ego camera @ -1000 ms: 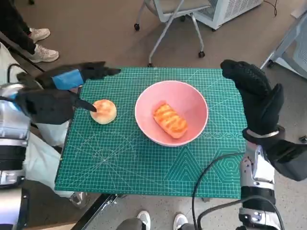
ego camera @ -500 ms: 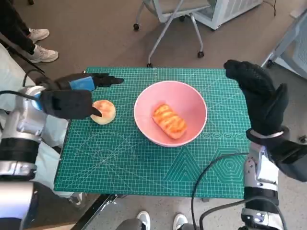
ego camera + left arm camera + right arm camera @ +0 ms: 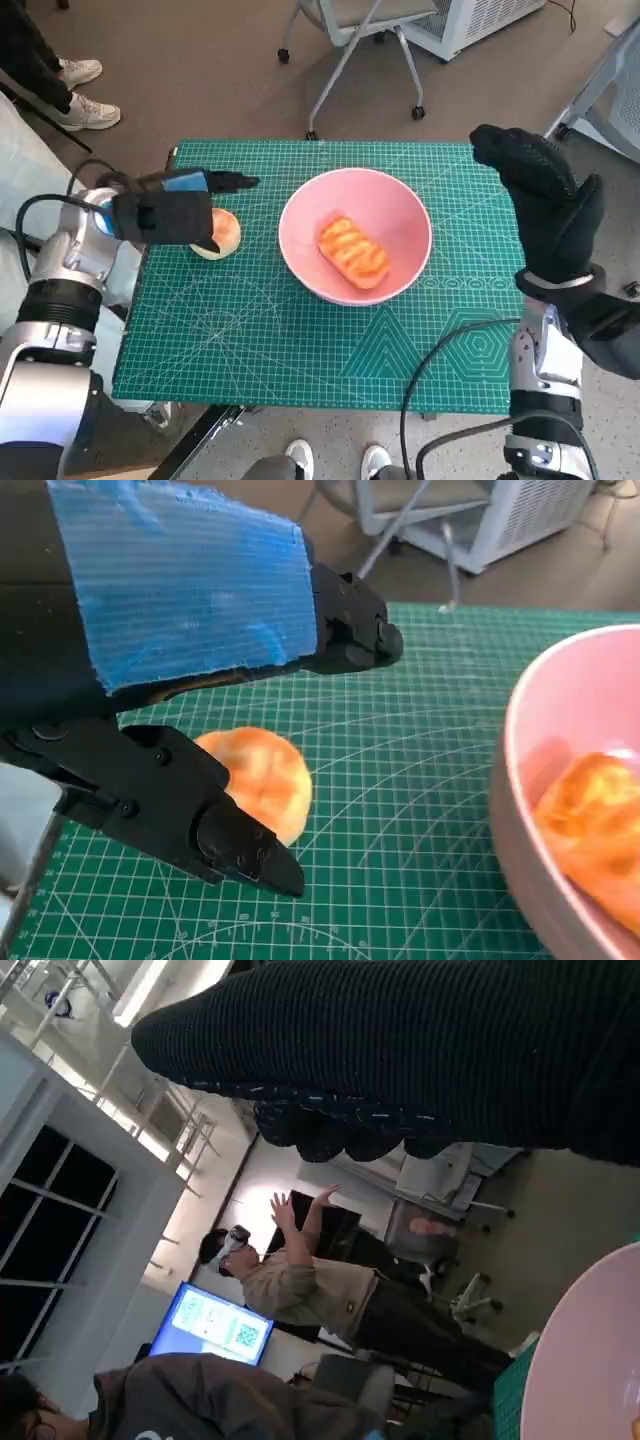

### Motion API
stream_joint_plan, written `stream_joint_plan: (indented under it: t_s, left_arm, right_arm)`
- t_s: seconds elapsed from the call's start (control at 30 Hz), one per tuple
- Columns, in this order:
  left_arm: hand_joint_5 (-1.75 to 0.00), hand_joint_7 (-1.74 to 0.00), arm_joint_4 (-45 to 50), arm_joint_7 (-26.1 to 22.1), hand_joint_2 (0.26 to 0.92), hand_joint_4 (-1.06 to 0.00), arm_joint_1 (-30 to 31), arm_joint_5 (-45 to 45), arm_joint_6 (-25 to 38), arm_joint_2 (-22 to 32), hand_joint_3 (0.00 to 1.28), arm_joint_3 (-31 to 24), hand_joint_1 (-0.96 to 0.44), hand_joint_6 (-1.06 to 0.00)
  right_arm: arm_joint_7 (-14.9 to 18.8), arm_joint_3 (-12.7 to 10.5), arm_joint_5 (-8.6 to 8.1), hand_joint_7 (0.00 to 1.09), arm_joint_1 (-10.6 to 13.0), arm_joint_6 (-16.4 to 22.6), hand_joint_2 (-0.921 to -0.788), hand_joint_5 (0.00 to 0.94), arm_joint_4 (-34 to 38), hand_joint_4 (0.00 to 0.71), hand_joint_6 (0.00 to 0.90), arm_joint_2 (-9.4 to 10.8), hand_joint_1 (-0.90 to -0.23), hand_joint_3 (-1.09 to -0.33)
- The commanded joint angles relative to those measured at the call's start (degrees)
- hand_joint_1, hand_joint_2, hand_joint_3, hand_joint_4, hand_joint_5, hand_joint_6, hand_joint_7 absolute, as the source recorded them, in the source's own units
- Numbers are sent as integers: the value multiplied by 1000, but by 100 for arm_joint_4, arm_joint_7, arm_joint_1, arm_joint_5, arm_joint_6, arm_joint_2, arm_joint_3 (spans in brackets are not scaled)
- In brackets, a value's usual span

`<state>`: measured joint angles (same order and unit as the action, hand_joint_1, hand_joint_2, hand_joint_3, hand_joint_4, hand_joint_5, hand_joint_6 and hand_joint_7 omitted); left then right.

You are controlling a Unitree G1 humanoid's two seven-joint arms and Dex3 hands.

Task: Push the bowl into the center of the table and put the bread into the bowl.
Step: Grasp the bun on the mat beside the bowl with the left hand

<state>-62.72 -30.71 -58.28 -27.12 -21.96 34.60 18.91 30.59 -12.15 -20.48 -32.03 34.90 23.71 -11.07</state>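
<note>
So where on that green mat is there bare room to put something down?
The widest bare stretch of the green mat lies along its near edge, in front of the pink bowl. It is crowded to the bowl's left, where the left hand hangs over the round bun.

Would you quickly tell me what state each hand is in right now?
Left hand: open, fingers spread around the round bread, not yet gripping it.
Right hand: open, raised beside the pink bowl, holding nothing.

A green cutting mat (image 3: 300, 340) covers the tabletop; a pink bowl (image 3: 400, 215) sits mid-table, a round bun (image 3: 224, 232) near the left edge.
</note>
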Motion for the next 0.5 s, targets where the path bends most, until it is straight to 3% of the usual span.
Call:
stream_joint_plan:
  t_s: [0.03,0.5]
  left_arm:
    - [-2,-3,-306,132,778,-92,-143,-214,113,-127,6,192,-192,-250]
    - [-16,-15,-589,218,782,-150,-130,-545,324,-234,5,522,-147,-289]
  right_arm:
    - [-33,-14,6,333,172,-79,-921,1,-21,191,196,-34,-659,-681]
    - [-91,-17,69,325,185,-44,-921,1,-38,192,200,-24,-659,-680]
